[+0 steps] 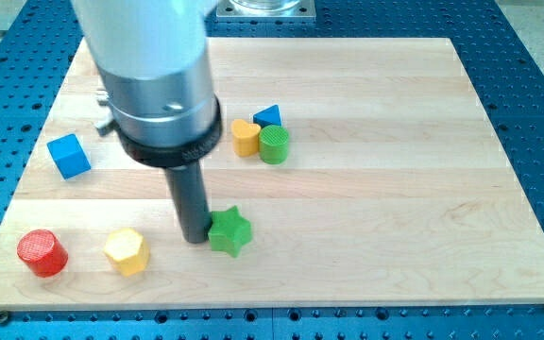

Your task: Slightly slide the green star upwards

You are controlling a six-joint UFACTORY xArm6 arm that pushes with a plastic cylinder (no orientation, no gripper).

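Observation:
The green star (229, 231) lies on the wooden board (376, 189), in the lower middle of the view. My tip (195, 237) rests on the board right at the star's left side, touching it or nearly so. The dark rod rises from there into the large grey arm body at the view's top left.
A yellow heart-shaped block (245, 137), a green cylinder (275, 144) and a blue triangle (268, 115) cluster above the star. A blue cube (69, 155) sits at the left. A red cylinder (42, 252) and a yellow hexagon (126, 250) sit at the lower left.

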